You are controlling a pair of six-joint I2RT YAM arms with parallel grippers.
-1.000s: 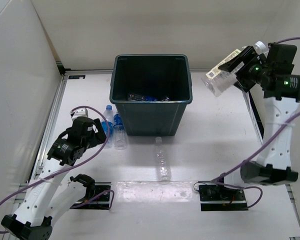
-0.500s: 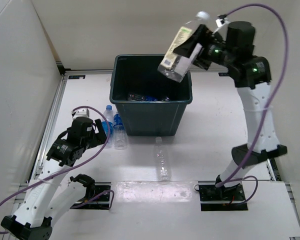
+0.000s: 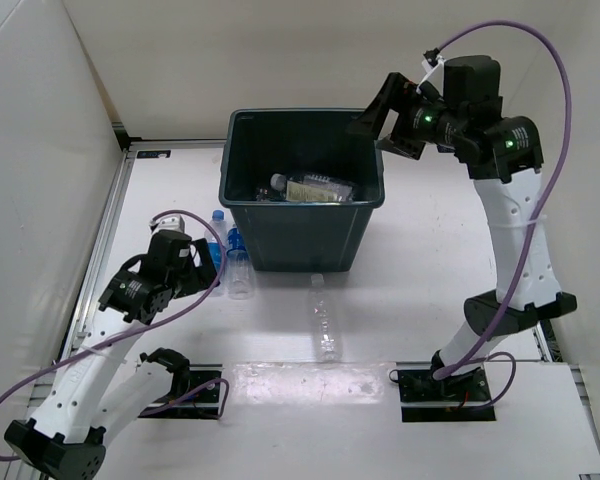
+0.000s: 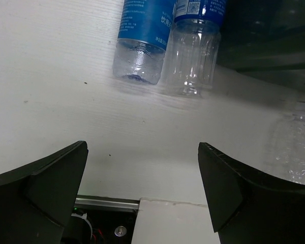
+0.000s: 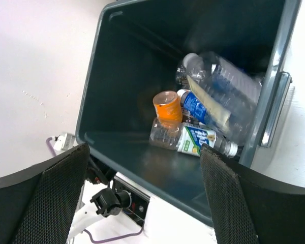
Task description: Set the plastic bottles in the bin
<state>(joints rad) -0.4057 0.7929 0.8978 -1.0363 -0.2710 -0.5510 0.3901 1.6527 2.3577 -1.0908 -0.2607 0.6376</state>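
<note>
White table (image 3: 430,265), bottles (image 3: 239,272) just beside bin (image 3: 302,240)

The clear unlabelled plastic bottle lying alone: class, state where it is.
In the top view the clear unlabelled bottle lies on the white table just in front of the dark grey-green square plastic bin, right of the blue-labelled bottles.

The bin (image 3: 302,203) fills the middle far part of the table (image 3: 430,270); its mouth is open from above, with bottles (image 5: 208,101) lying on its floor. The right hand (image 3: 385,122) hangs spread over the rim at 2 o'clock. At the bin's 8 o'clock two blue-labelled bottles (image 3: 239,270) crowd its wall. Bare table separates them from the spread left hand (image 4: 142,152). A clear bottle (image 3: 324,322) lies apart at 6 o'clock.
</note>
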